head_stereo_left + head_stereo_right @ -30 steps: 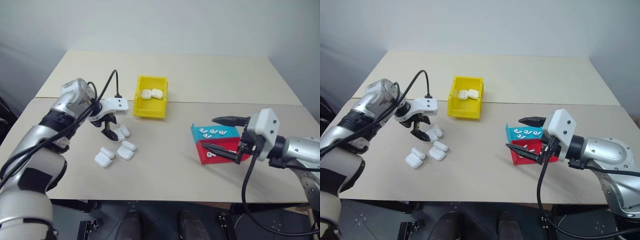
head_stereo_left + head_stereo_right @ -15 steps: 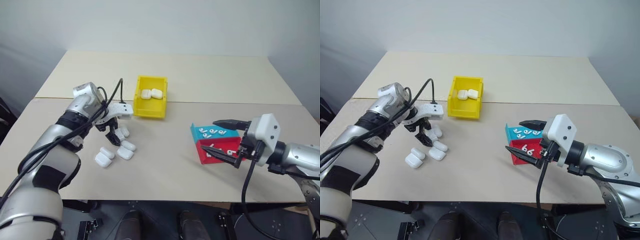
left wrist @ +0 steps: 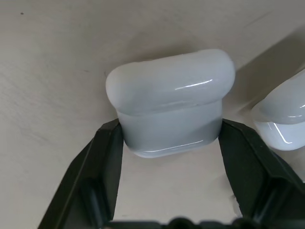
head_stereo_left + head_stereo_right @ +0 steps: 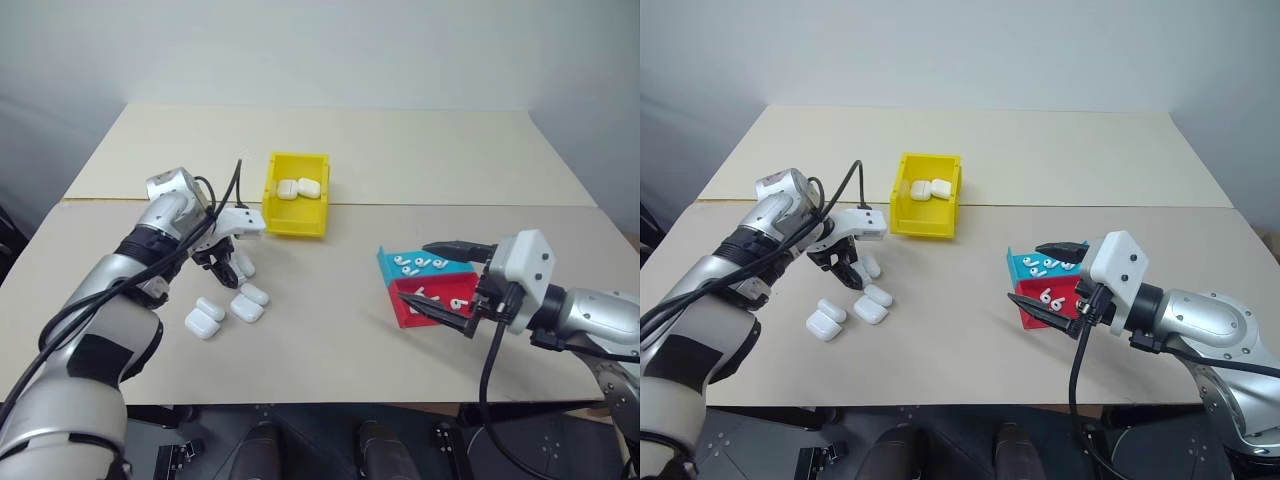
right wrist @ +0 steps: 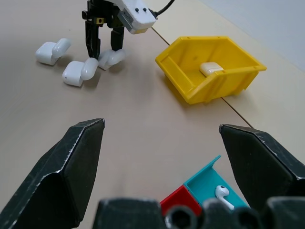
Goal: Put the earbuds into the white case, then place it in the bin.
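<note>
- The left gripper (image 3: pixel 169 143) is pointing steeply down at the table (image 4: pixel 330 340), and its two black fingers (image 3: pixel 107 162) are pressing on the opposite narrow sides of a white case (image 3: pixel 169 114); it is pinching that case, which is resting on the tabletop.
- The case is lying between the fingers with its long axis running from one finger to the other, its rounded lid end facing away from the wrist.
- Other cases (image 4: pixel 228 308) are lying just beside it; one neighbour (image 3: pixel 283 112) is sitting near the gripped case, apart from it, so a straight lift is probably the safest move.
- The yellow bin (image 4: pixel 297 196), already holding two cases, is standing near the left gripper on its far side, toward the table's middle.
- The right gripper (image 4: pixel 452 285) is hovering with its fingers spread wide around the front of the cyan tray (image 4: pixel 425 264) and red tray (image 4: pixel 440 300), where the earbuds (image 4: pixel 415 265) are lying.
- The earbuds are therefore nearer the right arm and well apart from the held case, so the case and earbuds likely need bringing together.
</note>
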### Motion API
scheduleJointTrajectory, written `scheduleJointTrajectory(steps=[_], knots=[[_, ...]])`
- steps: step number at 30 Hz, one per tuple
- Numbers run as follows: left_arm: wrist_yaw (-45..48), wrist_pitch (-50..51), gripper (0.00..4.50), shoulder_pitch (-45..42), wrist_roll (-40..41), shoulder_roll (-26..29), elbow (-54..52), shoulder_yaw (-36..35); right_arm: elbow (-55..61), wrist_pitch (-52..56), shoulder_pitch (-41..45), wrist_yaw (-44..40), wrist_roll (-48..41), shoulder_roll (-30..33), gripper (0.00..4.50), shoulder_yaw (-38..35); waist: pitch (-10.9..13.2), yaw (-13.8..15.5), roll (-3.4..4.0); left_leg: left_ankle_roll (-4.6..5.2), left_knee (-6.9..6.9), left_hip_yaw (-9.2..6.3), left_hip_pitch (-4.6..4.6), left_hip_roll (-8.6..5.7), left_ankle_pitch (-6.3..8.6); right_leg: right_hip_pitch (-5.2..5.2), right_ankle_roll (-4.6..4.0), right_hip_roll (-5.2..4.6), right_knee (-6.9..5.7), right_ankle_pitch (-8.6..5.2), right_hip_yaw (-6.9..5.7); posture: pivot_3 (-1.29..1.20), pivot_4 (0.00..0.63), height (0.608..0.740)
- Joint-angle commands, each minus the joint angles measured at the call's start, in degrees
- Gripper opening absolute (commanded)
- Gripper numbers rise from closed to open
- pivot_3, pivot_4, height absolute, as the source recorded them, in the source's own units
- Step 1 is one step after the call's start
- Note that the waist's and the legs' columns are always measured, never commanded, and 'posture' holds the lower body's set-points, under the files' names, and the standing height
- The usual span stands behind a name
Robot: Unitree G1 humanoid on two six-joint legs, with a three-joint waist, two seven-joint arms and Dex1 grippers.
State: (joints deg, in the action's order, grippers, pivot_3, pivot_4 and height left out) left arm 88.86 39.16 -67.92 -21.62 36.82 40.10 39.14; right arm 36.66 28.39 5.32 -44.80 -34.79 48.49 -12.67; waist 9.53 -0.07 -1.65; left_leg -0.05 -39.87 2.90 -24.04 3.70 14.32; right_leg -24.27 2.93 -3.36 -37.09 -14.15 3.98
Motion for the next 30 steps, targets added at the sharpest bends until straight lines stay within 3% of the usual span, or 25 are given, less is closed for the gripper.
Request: scheduleJointTrajectory(steps=[1,9,15,18,21,25,30], knots=[[0.05,1.93,2.76,2.04,0.50,1.52,-2.68,-2.09,0.98,-0.89,0.54,0.12,0.19,-0.12,4.50,-0.99,0.00,-0.06,0.00,0.00,0.00,0.00,0.00,0.00,0.00,0.00,0.00,0.00,0.00,0.00,0.00,0.00,0.150,0.740],[-5.88,3.11,2.76,8.94,5.75,8.79,-12.09,-14.28,-0.82,-1.70,1.48,-0.93,0.36,-0.40,4.50,-0.44,0.00,-0.86,0.00,0.00,-0.01,-0.01,0.01,0.02,0.00,-0.01,0.00,0.00,-0.04,0.00,0.00,0.00,0.150,0.740],[-10.63,-5.33,2.76,15.52,18.56,13.40,-16.77,-32.63,-2.74,-2.39,3.06,-1.89,0.93,-0.82,4.50,0.49,0.00,-0.53,0.00,0.00,-0.02,-0.01,-0.01,0.03,0.00,-0.04,0.00,-0.03,-0.06,0.00,-0.02,0.00,0.150,0.740],[-15.15,-10.38,2.76,21.31,29.86,9.41,-21.51,-47.23,-3.87,-2.18,4.59,-2.35,0.61,-0.98,4.50,0.57,-0.01,0.02,0.01,-0.01,-0.07,0.00,-0.02,0.02,0.00,-0.01,0.01,-0.08,-0.08,0.01,-0.07,0.00,0.150,0.740],[-18.00,-8.96,2.76,24.81,39.44,4.19,-28.48,-55.19,-5.09,-2.06,6.38,-3.21,0.67,-0.60,4.50,0.66,-0.01,0.55,0.01,-0.01,-0.13,-0.01,-0.02,0.04,-0.01,0.02,0.01,-0.08,-0.10,0.02,-0.10,0.00,0.150,0.740],[-15.54,-3.57,2.76,26.27,51.67,-0.18,-34.81,-57.76,-6.77,-1.66,8.50,-4.85,0.22,0.21,4.50,0.02,-0.01,0.73,0.00,-0.02,-0.25,-0.03,-0.07,0.03,-0.01,0.04,0.05,-0.07,-0.15,0.05,-0.13,0.00,0.150,0.740],[-13.65,-6.92,2.76,28.51,57.95,-5.63,-43.35,-53.18,-10.18,-1.53,10.98,-7.51,0.91,2.34,4.50,-0.18,-0.02,0.63,0.02,-0.02,-0.24,-0.03,0.01,0.02,-0.01,0.10,0.04,-0.06,-0.13,0.06,-0.10,0.00,0.150,0.740]])
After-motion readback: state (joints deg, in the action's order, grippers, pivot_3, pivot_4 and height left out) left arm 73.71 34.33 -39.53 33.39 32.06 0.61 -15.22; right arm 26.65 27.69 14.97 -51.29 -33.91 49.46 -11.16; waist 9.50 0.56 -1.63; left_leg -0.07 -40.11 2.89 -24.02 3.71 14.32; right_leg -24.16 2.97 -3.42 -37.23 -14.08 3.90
